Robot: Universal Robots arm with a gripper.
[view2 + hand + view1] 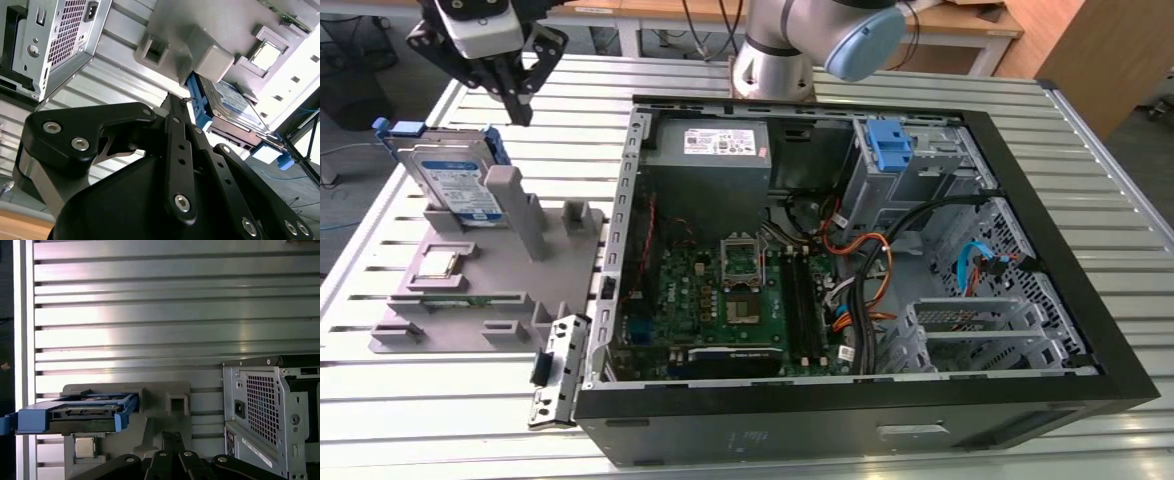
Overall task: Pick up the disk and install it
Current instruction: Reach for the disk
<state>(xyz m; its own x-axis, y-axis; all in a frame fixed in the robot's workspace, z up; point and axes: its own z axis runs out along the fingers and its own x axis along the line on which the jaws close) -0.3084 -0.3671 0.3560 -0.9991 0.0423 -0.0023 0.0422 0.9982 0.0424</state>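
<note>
On the grey stand [467,295], upright at its far end: the disk [454,180] [75,415] [225,102], blue rails on its edges. Just beside the disk on the stand: a tall grey post [520,215]. On the stand's flat part: a square chip [438,263].

Above the post, not touching the disk: gripper [520,108] [172,436] [176,100], jaws close together, nothing held.

Off the stand's near corner: a grey bracket [558,370]. Close to the stand on the exterior view's right: open computer case [854,425]. Slatted metal table [414,430] around the stand's other sides.
</note>
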